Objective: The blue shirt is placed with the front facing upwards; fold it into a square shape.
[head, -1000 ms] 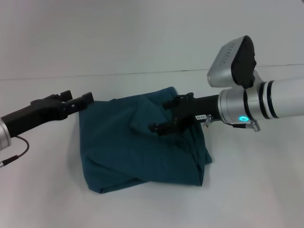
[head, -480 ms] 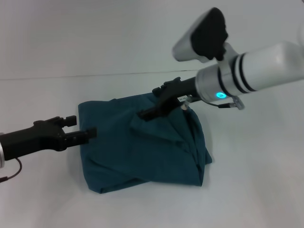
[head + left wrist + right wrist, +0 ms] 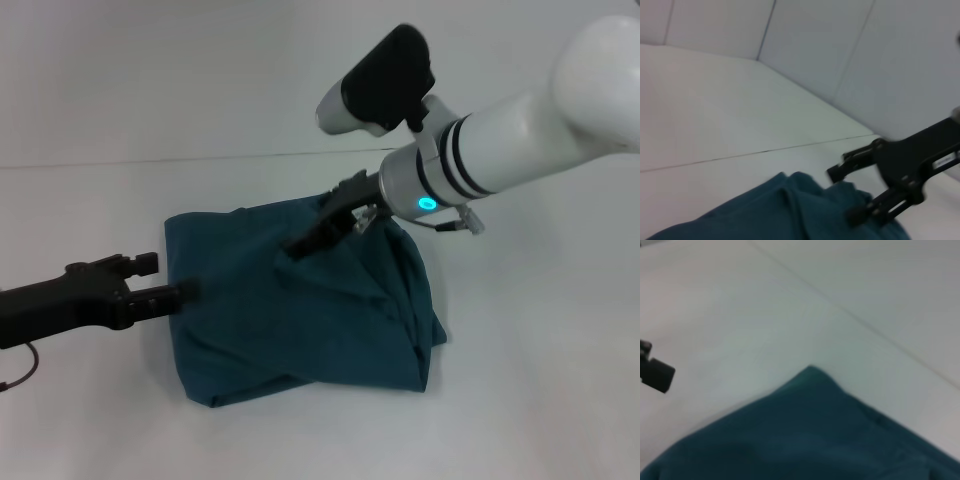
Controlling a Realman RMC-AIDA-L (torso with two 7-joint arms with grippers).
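The blue shirt (image 3: 305, 310) lies folded into a rough, lumpy square near the middle of the white table (image 3: 540, 400), with its back edge a little short of the seam that runs across the table top. No lettering or collar shows; only plain teal cloth faces up, with several ridges and a loose flap running across the upper half. The right-hand edge of the bundle is thick and rounded, and the front left corner sits flat on the table. The left gripper (image 3: 170, 279) reaches in low from the table's left side, its black fingers pointing at the shirt's left edge; the two fingers stand spread apart, one above the other, holding nothing, with the lower tip at the cloth's border. The right gripper (image 3: 318, 225) comes down at a slant from the right, over the shirt's back portion, its white arm ending in a band with a lit cyan ring. Its two dark fingers are spread apart with a clear gap between them, the lower tip down at the cloth, gripping nothing. In the left wrist view the shirt (image 3: 790, 210) fills the lower part and the right gripper (image 3: 850, 195) shows above it, fingers parted. In the right wrist view a pointed corner of the shirt (image 3: 810, 435) rises against the pale table.
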